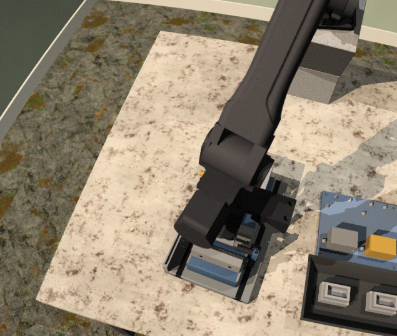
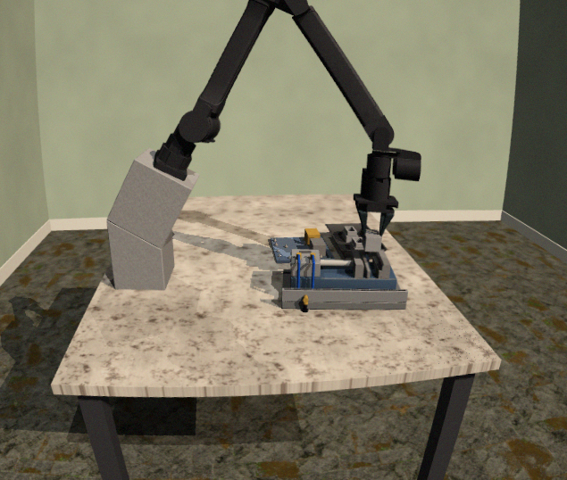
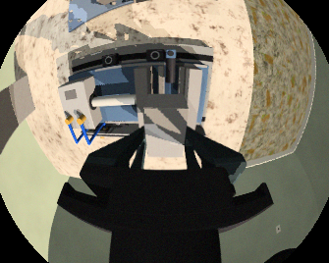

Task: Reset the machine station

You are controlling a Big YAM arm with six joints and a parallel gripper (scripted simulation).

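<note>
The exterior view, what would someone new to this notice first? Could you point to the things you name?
The big black arm point(image 1: 256, 83) point(image 2: 343, 67), arching over the table from its gray pedestal point(image 1: 312, 86) point(image 2: 138, 258). Then its end effector point(image 2: 373, 232) point(image 3: 165, 131), shut on a gray block point(image 2: 372, 241) point(image 3: 166, 139) above the vise. Beyond the vise, the yellow block point(image 1: 380, 247) point(image 2: 312, 235) stands out brightly on the blue plate point(image 1: 350, 220) point(image 2: 282, 250).

A black jointed arm rises from its pedestal point(image 1: 331, 84) point(image 2: 118, 258), bends at a high elbow, and slopes down to its wrist point(image 1: 200, 223) point(image 2: 406, 165). The pincer point(image 1: 240, 231) point(image 2: 373, 235) point(image 3: 165, 131) points straight down, its two dark fingers point(image 2: 387, 221) partly apart and clamped on something between them.
</note>
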